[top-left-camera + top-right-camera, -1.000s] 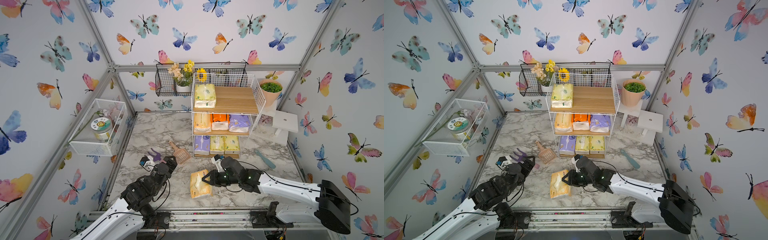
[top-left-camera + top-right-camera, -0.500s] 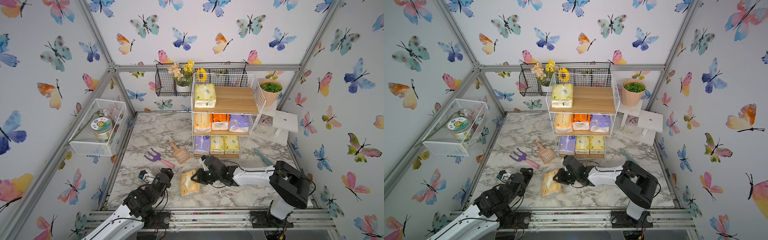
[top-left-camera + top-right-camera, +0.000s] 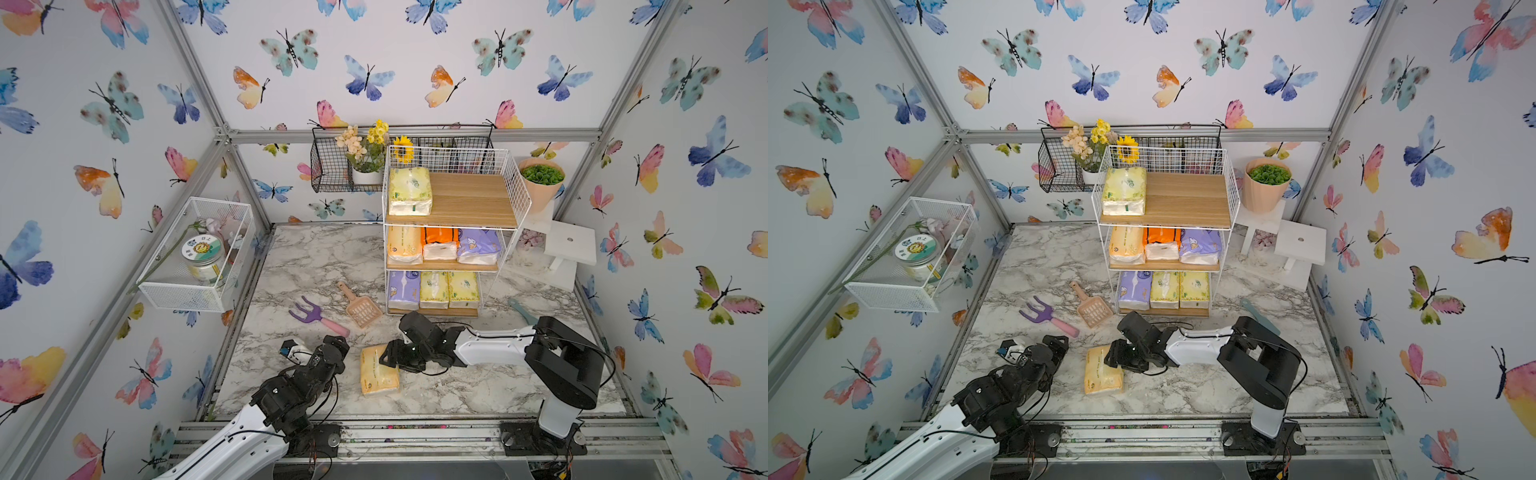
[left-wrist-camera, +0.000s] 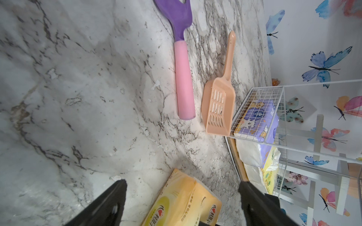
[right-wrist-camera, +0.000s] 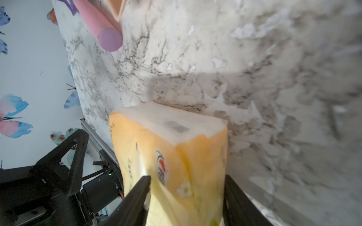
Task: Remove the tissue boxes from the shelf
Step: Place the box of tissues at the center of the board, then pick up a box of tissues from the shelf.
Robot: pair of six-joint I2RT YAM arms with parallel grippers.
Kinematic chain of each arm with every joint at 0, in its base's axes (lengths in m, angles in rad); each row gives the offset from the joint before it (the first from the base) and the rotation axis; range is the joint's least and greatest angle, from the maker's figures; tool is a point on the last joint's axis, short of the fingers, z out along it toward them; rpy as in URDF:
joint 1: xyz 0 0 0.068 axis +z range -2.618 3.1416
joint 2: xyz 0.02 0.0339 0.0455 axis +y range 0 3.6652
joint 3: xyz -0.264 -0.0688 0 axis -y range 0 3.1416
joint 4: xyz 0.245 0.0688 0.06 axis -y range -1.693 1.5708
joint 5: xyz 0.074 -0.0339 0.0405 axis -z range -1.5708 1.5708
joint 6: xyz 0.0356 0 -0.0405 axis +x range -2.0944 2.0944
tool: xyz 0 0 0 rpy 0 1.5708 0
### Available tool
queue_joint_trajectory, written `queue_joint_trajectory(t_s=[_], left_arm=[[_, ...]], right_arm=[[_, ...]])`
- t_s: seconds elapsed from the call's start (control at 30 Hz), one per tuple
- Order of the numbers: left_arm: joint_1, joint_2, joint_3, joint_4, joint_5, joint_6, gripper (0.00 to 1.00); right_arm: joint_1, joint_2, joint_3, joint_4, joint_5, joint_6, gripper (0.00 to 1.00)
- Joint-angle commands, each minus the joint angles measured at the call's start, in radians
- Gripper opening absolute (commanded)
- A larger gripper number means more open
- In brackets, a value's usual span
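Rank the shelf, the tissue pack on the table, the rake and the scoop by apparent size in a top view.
1. shelf
2. tissue pack
3. rake and scoop: these look about alike, so they are left unranked.

Glossy plastic tissue pack [image 3: 379,370]; smooth marble-patterned tabletop [image 3: 316,257].

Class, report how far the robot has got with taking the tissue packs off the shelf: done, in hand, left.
Done: one peach-orange pack lies on the marble table. In hand: the right gripper straddles that pack, grip unclear; the left gripper is open and empty. Left: seven packs on the shelf, one on top, three in the middle, three at the bottom.
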Motion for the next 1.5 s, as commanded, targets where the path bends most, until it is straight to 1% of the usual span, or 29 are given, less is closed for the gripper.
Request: queue_joint_trajectory(t_s=[0.0,0.1,0.27,0.37,0.57,0.63,0.7,0.8,0.9,0.97,1.03,1.1,1.17,1.27,1.37,1.47], left_arm=[[0.006,0.039,0.016,0.050,0.019,0.055,0.94],[0.007,0.071,0.030,0.073,0.022,0.091,0.94],[0.011,0.082,0.032,0.086,0.030,0.112,0.94],[0.016,0.069,0.022,0.085,0.033,0.112,0.94],[0.023,0.053,0.018,0.083,0.034,0.112,0.94],[0.025,0.052,0.018,0.083,0.034,0.113,0.94],[0.025,0.051,0.022,0.083,0.035,0.113,0.94],[0.025,0.051,0.024,0.083,0.030,0.115,0.94],[0.026,0.051,0.024,0.088,0.028,0.115,0.94],[0.028,0.050,0.020,0.122,0.029,0.142,0.95],[0.028,0.056,0.020,0.166,0.025,0.181,0.95],[0.031,0.063,0.022,0.191,0.012,0.197,0.95],[0.031,0.068,0.025,0.216,0.003,0.213,0.95],[0.032,0.065,0.024,0.249,-0.006,0.235,0.96],[0.032,0.051,0.021,0.265,-0.015,0.243,0.96],[0.032,0.033,0.015,0.272,-0.022,0.242,0.96]], right_arm=[[0.006,-0.098,-0.023,-0.102,0.092,-0.021,0.63],[0.006,-0.130,-0.059,-0.082,0.047,-0.045,0.61],[0.007,-0.105,-0.054,-0.077,-0.054,-0.095,0.54],[0.012,-0.086,-0.046,-0.065,-0.083,-0.104,0.50],[0.019,-0.048,-0.042,0.047,-0.203,-0.121,0.46],[0.020,-0.052,-0.037,0.042,-0.205,-0.126,0.46],[0.020,-0.073,-0.023,-0.026,-0.150,-0.129,0.46],[0.020,-0.132,-0.003,-0.158,-0.028,-0.123,0.54],[0.020,-0.236,-0.005,-0.220,0.064,-0.116,0.58],[0.020,-0.328,-0.005,-0.220,0.111,-0.121,0.59],[0.020,-0.439,-0.007,-0.154,0.138,-0.153,0.60],[0.020,-0.523,0.015,-0.127,0.177,-0.183,0.59],[0.019,-0.580,0.067,-0.136,0.226,-0.226,0.59],[0.020,-0.602,0.196,-0.215,0.321,-0.283,0.58],[0.020,-0.568,0.382,-0.303,0.416,-0.360,0.57],[0.019,-0.514,0.560,-0.377,0.557,-0.395,0.56]])
